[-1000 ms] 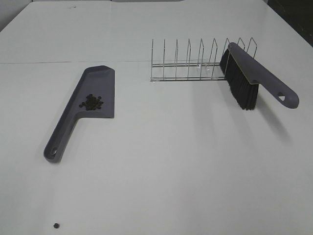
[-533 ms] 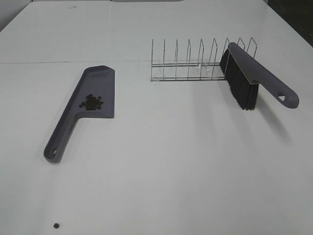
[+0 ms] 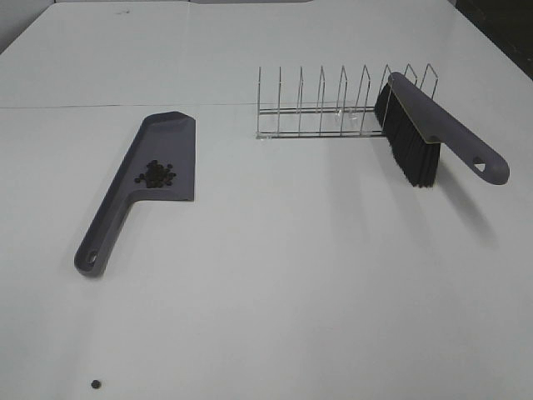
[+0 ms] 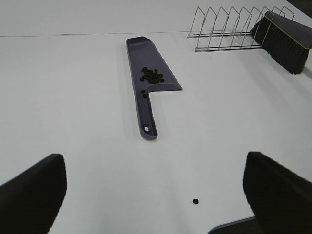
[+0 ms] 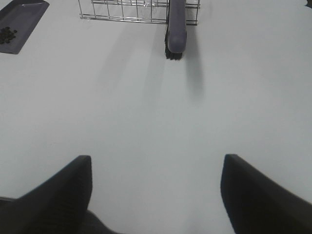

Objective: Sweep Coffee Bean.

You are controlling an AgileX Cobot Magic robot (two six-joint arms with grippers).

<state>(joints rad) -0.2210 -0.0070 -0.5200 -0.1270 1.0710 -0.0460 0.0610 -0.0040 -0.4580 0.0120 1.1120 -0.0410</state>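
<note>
A wide white bench (image 3: 275, 275) fills nearly the whole exterior high frame, with a thin dark seam (image 3: 125, 106) running across its upper part from the left edge. Soft, even light lies on it, giving only faint grey shadows at the right of the frame. In the upper right corner a dark strip (image 3: 500, 25) shows beyond the bench edge, and a dim grey patch sits in the upper left corner.

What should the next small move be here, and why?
Probably send the open right gripper toward the brush leaning in the wire rack. One stray coffee bean lies on the table, apart from the pile in the dustpan, and both grippers are empty.
</note>
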